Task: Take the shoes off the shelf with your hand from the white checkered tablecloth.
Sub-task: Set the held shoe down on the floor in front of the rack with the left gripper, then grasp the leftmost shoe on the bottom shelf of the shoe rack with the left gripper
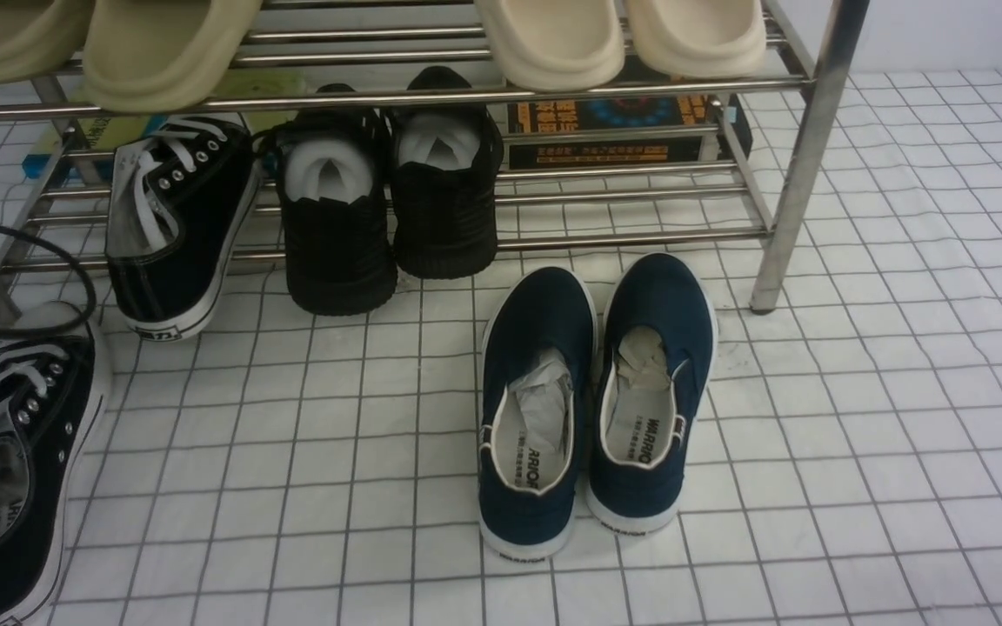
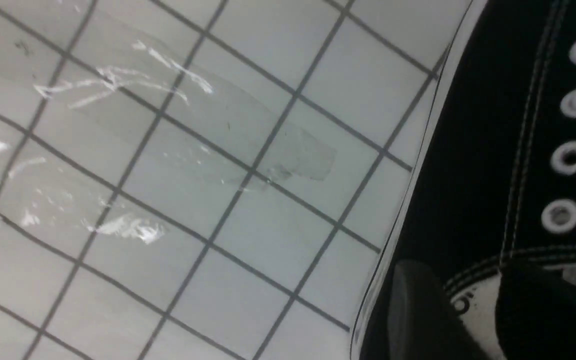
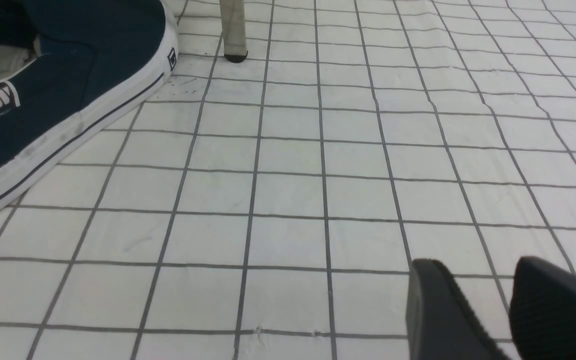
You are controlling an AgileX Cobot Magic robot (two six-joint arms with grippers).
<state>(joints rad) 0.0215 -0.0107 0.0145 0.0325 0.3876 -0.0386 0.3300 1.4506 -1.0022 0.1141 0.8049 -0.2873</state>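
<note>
Now, your left gripper [image 2: 463, 282] sits low over the black canvas sneaker [image 1: 14, 469], which lies on the white checkered tablecloth [image 1: 858, 435] at the front view's left edge. One finger [image 2: 418, 310] is outside the shoe's wall and the other is over its opening; you cannot tell whether they pinch it. The second sneaker [image 1: 179, 226] leans on the lowest tier of the shelf [image 1: 801, 165], heel down at the cloth. Your right gripper [image 3: 478, 272] hovers close above bare cloth near the navy slip-ons [image 1: 597, 391], jaws parted, holding nothing.
</note>
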